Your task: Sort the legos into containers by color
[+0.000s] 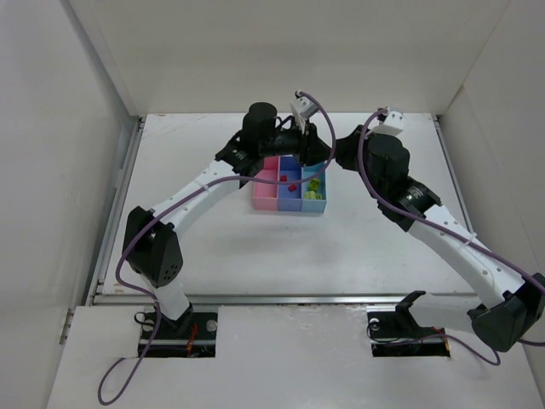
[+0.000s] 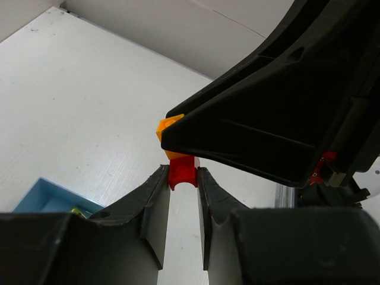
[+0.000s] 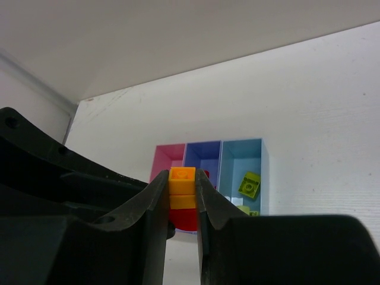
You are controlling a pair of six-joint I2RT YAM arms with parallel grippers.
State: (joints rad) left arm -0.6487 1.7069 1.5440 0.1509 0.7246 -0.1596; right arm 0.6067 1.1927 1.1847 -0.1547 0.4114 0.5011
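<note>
My left gripper (image 2: 182, 180) is shut on a red lego (image 2: 182, 170) that is stacked with orange-yellow legos (image 2: 165, 128). My right gripper (image 3: 181, 185) is shut on the orange-yellow legos (image 3: 181, 180) of that same stack, with the red one (image 3: 186, 218) below them. The two grippers meet in the air just behind the containers (image 1: 317, 141). The pink bin (image 1: 265, 189), medium blue bin (image 1: 289, 196) and light blue bin (image 1: 314, 199) stand in a row. Small red legos (image 1: 292, 185) lie in the medium blue bin. Yellow-green legos (image 3: 249, 184) lie in the light blue bin.
The white table (image 1: 255, 247) is enclosed by white walls at the back and both sides. A metal rail (image 1: 281, 298) runs along its near edge. The right gripper's black body (image 2: 267, 119) fills the upper right of the left wrist view.
</note>
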